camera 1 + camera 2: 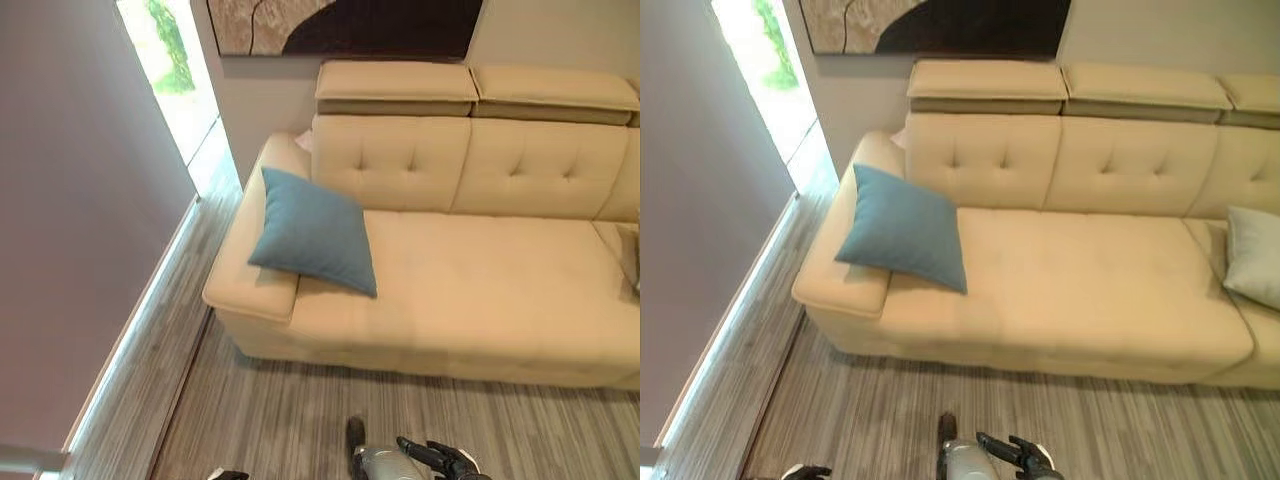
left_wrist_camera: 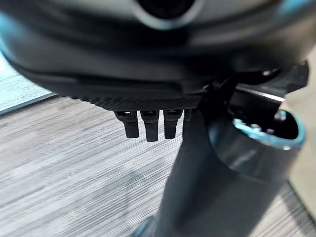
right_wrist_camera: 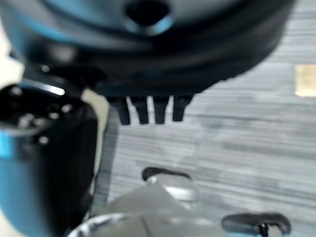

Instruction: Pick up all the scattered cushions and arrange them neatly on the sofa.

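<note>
Left eye view is taking in a cream sofa (image 1: pixel 470 290) standing against the wall, with a blue cushion (image 1: pixel 313 231) leaning on its left armrest — tilted, one corner spilling onto the seat. Over in the right eye view a pale grey-green cushion (image 1: pixel 1254 256) is lying at the far right end of the seat, flat and slightly askew. Both are resting on the sofa already; none is showing on the striped wood floor (image 1: pixel 300 420) in front.

Right hand (image 1: pixel 1015 455) is hanging low at the bottom edge, well short of the sofa, fingers loosely extended and holding nothing. Left hand (image 2: pixel 150 128) is showing in its own wrist view with fingers straight down over bare floor, likewise empty.

Judging from this, the collecting seems done or nearly so, and tidying is the step in hand. To do it well, the robot should be closing in on the sofa first — neither hand is within reach — then taking the blue cushion by an edge and standing it upright against the backrest, square to the tufting.
</note>
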Available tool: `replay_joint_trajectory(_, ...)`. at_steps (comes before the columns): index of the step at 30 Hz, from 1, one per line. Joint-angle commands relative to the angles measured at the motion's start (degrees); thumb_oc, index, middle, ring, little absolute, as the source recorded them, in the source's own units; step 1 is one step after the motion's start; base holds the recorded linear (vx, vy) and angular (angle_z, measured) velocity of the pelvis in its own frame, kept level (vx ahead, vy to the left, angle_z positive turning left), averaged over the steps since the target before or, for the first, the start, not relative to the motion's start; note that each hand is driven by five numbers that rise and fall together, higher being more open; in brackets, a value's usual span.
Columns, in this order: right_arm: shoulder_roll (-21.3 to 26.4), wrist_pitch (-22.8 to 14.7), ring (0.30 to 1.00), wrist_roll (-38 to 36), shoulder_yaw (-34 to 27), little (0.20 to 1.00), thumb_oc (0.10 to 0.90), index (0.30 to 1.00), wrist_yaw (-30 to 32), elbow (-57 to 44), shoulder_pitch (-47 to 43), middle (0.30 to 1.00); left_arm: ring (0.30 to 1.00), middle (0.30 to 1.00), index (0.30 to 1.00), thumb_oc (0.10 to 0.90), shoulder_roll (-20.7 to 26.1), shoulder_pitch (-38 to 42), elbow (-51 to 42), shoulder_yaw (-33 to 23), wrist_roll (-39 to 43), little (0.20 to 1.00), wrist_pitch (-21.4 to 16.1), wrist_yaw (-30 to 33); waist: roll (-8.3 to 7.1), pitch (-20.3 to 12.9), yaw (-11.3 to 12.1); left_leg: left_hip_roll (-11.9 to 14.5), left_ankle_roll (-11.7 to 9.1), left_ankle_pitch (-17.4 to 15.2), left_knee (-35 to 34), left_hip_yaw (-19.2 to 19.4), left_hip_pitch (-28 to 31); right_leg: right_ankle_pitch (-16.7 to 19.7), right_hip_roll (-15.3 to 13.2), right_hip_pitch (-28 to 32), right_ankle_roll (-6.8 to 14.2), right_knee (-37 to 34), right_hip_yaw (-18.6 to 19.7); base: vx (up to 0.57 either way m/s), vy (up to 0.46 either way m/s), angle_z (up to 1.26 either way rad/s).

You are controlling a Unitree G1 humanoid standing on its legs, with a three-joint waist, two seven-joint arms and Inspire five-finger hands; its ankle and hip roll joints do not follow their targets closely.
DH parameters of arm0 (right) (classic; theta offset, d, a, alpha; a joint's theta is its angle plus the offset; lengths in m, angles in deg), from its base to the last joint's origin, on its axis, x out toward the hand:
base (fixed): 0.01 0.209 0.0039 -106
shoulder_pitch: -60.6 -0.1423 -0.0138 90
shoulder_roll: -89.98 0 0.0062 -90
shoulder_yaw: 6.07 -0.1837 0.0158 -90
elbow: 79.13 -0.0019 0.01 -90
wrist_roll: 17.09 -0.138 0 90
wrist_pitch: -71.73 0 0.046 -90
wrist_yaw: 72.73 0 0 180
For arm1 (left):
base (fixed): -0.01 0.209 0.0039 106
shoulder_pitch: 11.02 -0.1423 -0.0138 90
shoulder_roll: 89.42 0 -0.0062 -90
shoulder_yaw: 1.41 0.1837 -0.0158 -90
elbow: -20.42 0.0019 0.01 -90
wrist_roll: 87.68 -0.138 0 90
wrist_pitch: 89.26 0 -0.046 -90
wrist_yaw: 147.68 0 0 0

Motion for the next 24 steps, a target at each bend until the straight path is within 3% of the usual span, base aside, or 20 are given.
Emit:
replay_joint_trajectory(1, 4.5, -1.7, 0.9, 0.2, 4.3, 0.9, 0.8, 0.9, 2.2, -2.9, -0.5, 0.9, 0.9, 0.9, 0.9, 0.8, -0.2, 3.5, -4.0, -0.3, 2.7, 0.9, -1.6, 1.4, -1.45, 5.0, 1.6, 8.3, -1.4, 11.3, 10.5, -4.8, -5.6, -4.5, 0.6, 9.0, 3.6, -2.2, 3.6, 0.32, -0.195, -0.24)
replay_joint_trajectory(2, 4.6, -2.1, 0.9, 0.2, 4.9, 0.9, 0.8, 0.9, 2.4, -4.0, -0.6, 0.9, 0.9, 0.9, 0.9, 0.8, -0.6, 3.5, -4.6, -1.2, 5.0, 0.9, -1.8, 1.6, -1.86, 5.1, 2.8, 7.6, -0.8, 9.4, 11.1, -4.5, -8.2, -5.0, 0.8, 10.7, 3.6, -2.4, 4.3, 0.31, -0.115, -0.62)
replay_joint_trajectory(4, 4.4, -2.2, 0.9, 0.5, 5.4, 0.9, 0.8, 0.9, 2.6, -5.2, -0.7, 0.9, 0.9, 0.9, 0.9, 0.8, -1.0, 3.2, -4.4, -2.2, 6.1, 0.9, -2.2, 2.3, -2.58, 4.4, 4.3, 6.9, -0.2, 7.9, 5.1, -3.9, -10.5, -6.1, 1.0, 13.5, 4.0, -3.4, 5.1, 0.44, -0.001, -0.67)
replay_joint_trajectory(5, 4.6, -2.8, 0.9, 1.1, 6.3, 0.9, 0.8, 0.9, 2.8, -7.8, -0.5, 0.9, 0.9, 0.9, 0.9, 0.8, -0.9, 2.9, -5.4, -1.9, 6.2, 0.9, -2.6, 3.5, -3.02, 4.2, 6.0, 6.2, 0.2, 7.6, -6.6, -4.7, -12.2, -7.3, 1.4, 16.0, 5.0, -4.0, 5.9, 0.54, 0.093, -0.58)
replay_joint_trajectory(6, 4.8, -3.0, 0.9, 2.0, 7.1, 0.9, 0.8, 0.9, 3.2, -8.9, -0.4, 0.9, 0.9, 0.9, 0.9, 0.8, -0.9, 2.7, -6.0, -2.0, 6.4, 0.9, -2.6, 3.9, -2.48, 4.1, 7.2, 5.7, -0.3, 11.2, -16.3, -7.3, -12.1, -8.1, 2.3, 17.6, 5.3, -4.1, 6.3, 0.58, 0.143, -0.66)
replay_joint_trajectory(7, 5.2, -3.4, 0.9, 2.5, 7.0, 0.9, 0.8, 0.9, 3.3, -11.8, -0.5, 0.9, 0.9, 0.9, 0.9, 0.8, -0.7, 2.8, -6.2, -2.6, 7.6, 0.9, -3.2, 4.0, -2.15, 3.4, 8.0, 5.9, -0.5, 12.9, -23.6, -10.6, -11.6, -9.4, 3.0, 18.9, 5.8, -3.0, 7.3, 0.42, 0.133, -0.7)
replay_joint_trajectory(9, 5.5, -3.9, 0.9, 3.1, 6.8, 0.9, 0.8, 0.9, 3.8, -14.3, 0.3, 0.9, 0.9, 0.9, 0.9, 0.8, -0.5, 2.8, -6.7, -3.2, 7.9, 0.9, -3.3, 4.7, -1.87, 3.0, 7.7, 5.9, -0.4, 13.3, -25.1, -11.2, -9.8, -10.1, 3.2, 18.8, 6.0, -2.2, 6.8, 0.28, 0.112, -0.62)
replay_joint_trajectory(11, 6.9, -5.9, 0.9, 2.7, 4.0, 0.9, 0.8, 0.9, 4.8, -25.3, 2.3, 0.9, 0.9, 0.9, 0.9, 0.8, 1.3, -0.8, -18.2, -8.1, 15.4, 0.9, -6.1, 6.7, -2.44, 1.1, 7.6, 4.3, 0.5, 12.9, -27.5, -12.1, -6.4, -9.2, 2.1, 18.7, 7.1, -2.2, 7.3, 0.3, 0.146, -0.54)
replay_joint_trajectory(13, 7.4, -6.7, 0.9, 2.2, 2.6, 0.9, 0.8, 0.9, 4.9, -28.0, 3.1, 0.9, 0.9, 0.9, 0.9, 0.8, 2.2, -2.6, -22.8, -8.9, 15.5, 0.9, -6.7, 7.3, -2.56, 0.5, 7.5, 3.9, 0.8, 12.7, -28.5, -12.1, -5.2, -8.7, 1.8, 18.8, 7.6, -2.5, 7.7, 0.17, 0.109, -0.13)
replay_joint_trajectory(15, 8.1, -7.6, 0.9, -1.1, -1.3, 0.9, 0.8, 0.9, 5.3, -34.3, 3.7, 0.9, 0.9, 0.9, 0.9, 0.8, 6.0, -6.3, -39.7, -13.1, 17.3, 0.9, -8.3, 8.6, -2.62, -1.0, 7.8, 3.0, 1.7, 11.9, -30.3, -12.1, -3.0, -7.8, 0.7, 18.9, 8.9, -2.8, 8.6, 0.19, 0.154, 0.04)
replay_joint_trajectory(17, 9.4, -7.7, 0.9, -1.0, -4.0, 0.9, 0.8, 0.9, 6.0, -38.3, 3.2, 0.9, 0.9, 0.9, 0.9, 0.8, 8.2, -8.1, -50.5, -17.3, 18.8, 0.9, -9.4, 9.4, -2.55, -1.6, 8.0, 2.3, 2.4, 11.0, -30.4, -12.1, -2.1, -7.7, -0.1, 19.1, 9.5, -2.5, 8.9, 0.13, 0.125, -0.08)
replay_joint_trajectory(21, 11.3, -6.8, 0.9, -3.5, -8.4, 0.9, 0.8, 0.9, 7.6, -41.5, 0.3, 0.9, 0.9, 0.9, 0.9, 0.8, 12.3, -8.4, -69.0, -24.1, 19.2, 0.9, -9.4, 10.7, -2.12, -2.6, 8.6, 1.1, 3.3, 9.8, -29.8, -12.6, -1.4, -6.8, -1.3, 19.1, 10.5, -1.0, 8.8, 0.1, 0.12, 0.14)
replay_joint_trajectory(24, 11.5, -6.1, 0.9, -4.9, -8.8, 0.9, 0.8, 0.9, 7.3, -41.1, -1.7, 0.9, 0.9, 0.9, 0.9, 0.8, 13.6, -7.9, -76.0, -27.5, 18.6, 0.9, -10.0, 12.0, -2.09, -3.5, 9.3, 0.4, 3.5, 9.0, -29.5, -12.7, -1.1, -6.2, -2.1, 19.9, 10.8, -1.7, 8.4, 0.09, 0.062, 0.15)
